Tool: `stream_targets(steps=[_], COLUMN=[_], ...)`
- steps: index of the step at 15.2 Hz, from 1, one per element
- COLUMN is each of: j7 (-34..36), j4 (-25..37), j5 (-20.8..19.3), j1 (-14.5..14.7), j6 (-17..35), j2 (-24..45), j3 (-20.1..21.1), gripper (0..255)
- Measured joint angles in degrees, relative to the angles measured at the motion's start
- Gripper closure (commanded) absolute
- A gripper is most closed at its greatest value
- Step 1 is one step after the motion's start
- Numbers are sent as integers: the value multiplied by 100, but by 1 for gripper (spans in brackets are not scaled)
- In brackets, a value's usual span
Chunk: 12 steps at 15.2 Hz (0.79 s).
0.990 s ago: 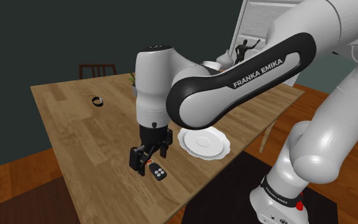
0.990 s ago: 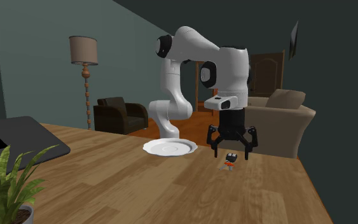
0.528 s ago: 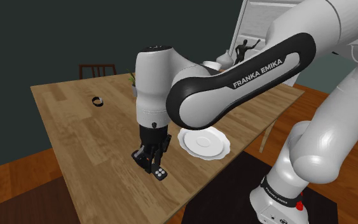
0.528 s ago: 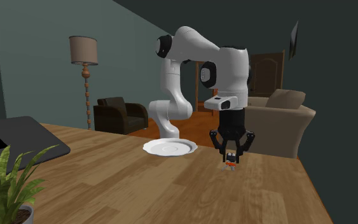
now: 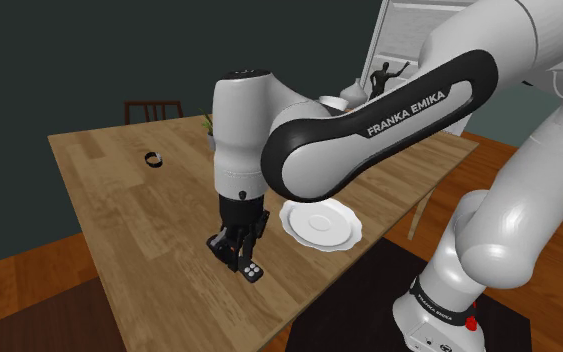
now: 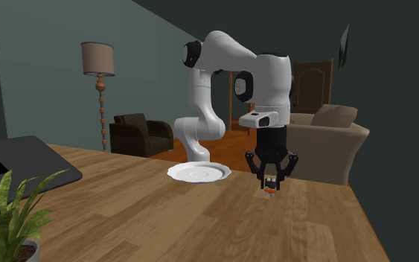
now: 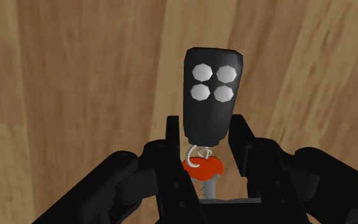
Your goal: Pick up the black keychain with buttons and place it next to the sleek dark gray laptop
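Observation:
The keychain [image 7: 211,95] is a black fob with several pale round buttons, a ring and a red-headed key at its near end. My gripper [image 7: 206,130] is shut on the fob's near end, with a finger [image 7: 171,137] pressed on each side. In the shoulder view the gripper [image 5: 237,254] points down at the wooden table [image 5: 109,190] near its front edge, and the keychain [image 5: 253,271] sticks out below it. The second exterior view has the gripper [image 6: 272,181] holding the keychain [image 6: 272,187] at the table top. The dark gray laptop [image 6: 14,160] lies far off at that view's left.
A white plate [image 5: 319,225] lies close beside the gripper, also seen as the plate [image 6: 198,173]. A small black ring [image 5: 153,159] rests farther back on the table. A potted plant [image 6: 7,216] stands near the laptop. A chair [image 5: 154,110] is behind the table.
One second ago the fingers stood wide open around the keychain. They have since closed on it. Over the last half second the arm has hardly moved.

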Motion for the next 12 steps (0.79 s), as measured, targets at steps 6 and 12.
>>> stream_targets(steps=[6, 12], j7=[-57, -105], j4=[241, 564], j5=[97, 148], j1=[6, -4], j6=[-430, -900], j2=[-218, -381], j3=[-50, -115], gripper=[255, 255])
